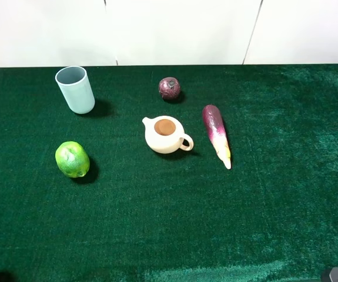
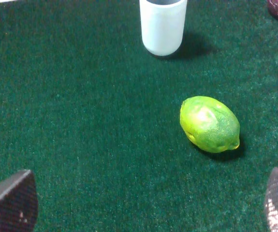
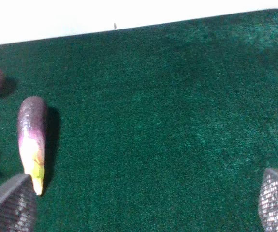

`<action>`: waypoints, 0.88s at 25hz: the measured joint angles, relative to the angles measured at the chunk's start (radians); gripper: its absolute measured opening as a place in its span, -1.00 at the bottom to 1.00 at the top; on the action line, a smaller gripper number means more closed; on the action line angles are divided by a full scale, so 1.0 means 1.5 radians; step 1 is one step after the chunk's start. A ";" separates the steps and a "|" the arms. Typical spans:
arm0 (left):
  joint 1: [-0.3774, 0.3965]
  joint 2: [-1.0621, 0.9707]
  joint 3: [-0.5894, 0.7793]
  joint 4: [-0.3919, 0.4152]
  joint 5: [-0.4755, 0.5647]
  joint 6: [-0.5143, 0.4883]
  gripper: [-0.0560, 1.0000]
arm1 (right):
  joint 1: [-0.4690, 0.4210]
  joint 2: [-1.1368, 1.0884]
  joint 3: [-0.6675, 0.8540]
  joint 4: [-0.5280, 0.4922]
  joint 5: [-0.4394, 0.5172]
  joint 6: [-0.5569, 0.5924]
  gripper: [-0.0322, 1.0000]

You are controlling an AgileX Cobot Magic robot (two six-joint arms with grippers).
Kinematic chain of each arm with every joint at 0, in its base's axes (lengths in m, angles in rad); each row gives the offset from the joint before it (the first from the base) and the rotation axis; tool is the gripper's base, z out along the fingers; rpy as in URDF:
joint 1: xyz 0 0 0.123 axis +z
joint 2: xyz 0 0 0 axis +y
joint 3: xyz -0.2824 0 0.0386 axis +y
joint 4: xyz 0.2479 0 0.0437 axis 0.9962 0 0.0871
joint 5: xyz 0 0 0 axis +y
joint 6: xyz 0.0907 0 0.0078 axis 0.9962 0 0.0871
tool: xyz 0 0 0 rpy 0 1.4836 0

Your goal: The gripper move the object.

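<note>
The eggplant (image 1: 216,134) lies on the green cloth right of the cream teapot (image 1: 166,135), purple end toward the back, pale pointed tip toward the front. In the right wrist view the eggplant (image 3: 31,140) lies ahead of the right gripper (image 3: 143,205), close to one finger (image 3: 8,205). That gripper is open and empty, and nothing sits between its fingers. The left gripper (image 2: 146,205) is open and empty, with its fingers (image 2: 10,203) wide apart high over the cloth. In the exterior view only small dark bits of the arms show at the bottom corners.
A green lime (image 1: 72,159) lies front left and also shows in the left wrist view (image 2: 209,124). A pale blue cup (image 1: 74,89) stands back left. A small dark-purple ball (image 1: 169,88) sits behind the teapot. The white wall runs along the table's far edge.
</note>
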 joint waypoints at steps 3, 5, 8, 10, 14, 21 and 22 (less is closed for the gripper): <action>0.000 0.000 0.000 0.000 0.000 0.000 0.90 | 0.000 0.000 0.000 0.005 0.000 -0.005 0.40; 0.000 0.000 0.000 0.000 0.000 0.000 0.90 | 0.000 -0.001 0.000 0.005 0.000 -0.007 0.40; 0.000 0.000 0.000 0.000 0.000 0.000 0.90 | 0.000 -0.001 0.000 0.008 0.000 -0.007 0.40; 0.000 0.000 0.000 0.000 0.000 0.000 0.90 | 0.000 -0.001 0.000 0.012 -0.001 -0.007 0.40; 0.000 0.000 0.000 0.000 0.000 0.000 0.90 | 0.000 -0.001 0.000 0.012 -0.001 -0.007 0.40; 0.000 0.000 0.000 0.000 0.000 0.000 0.90 | 0.000 -0.001 0.000 0.012 -0.001 -0.007 0.40; 0.000 0.000 0.000 0.000 0.000 0.000 0.90 | 0.000 -0.001 0.000 0.012 -0.001 -0.007 0.40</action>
